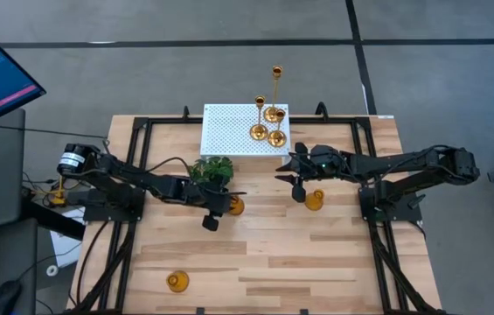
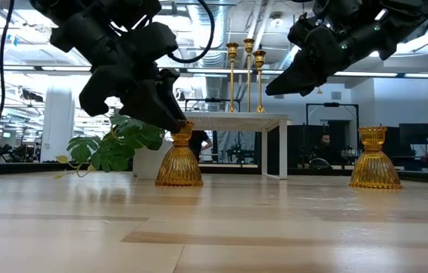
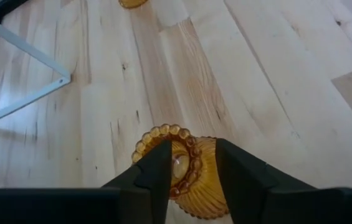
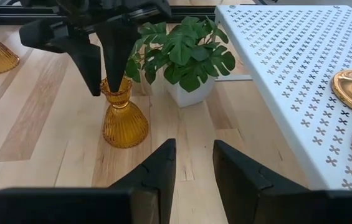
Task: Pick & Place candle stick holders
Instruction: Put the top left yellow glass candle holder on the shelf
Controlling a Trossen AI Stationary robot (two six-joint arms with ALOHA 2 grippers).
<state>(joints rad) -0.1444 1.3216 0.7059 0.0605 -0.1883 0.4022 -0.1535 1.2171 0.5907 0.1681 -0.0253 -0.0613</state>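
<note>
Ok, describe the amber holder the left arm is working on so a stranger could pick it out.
Start at the white perforated platform at the table's far edge, then come toward the near side to the green plant. Right beside the plant stands a short amber holder with a ribbed, cone-shaped skirt. It alone has the left hand straddling its neck; the other squat holders stand free.

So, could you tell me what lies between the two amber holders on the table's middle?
Only bare wood between the left holder and right holder, per the low view.
</note>
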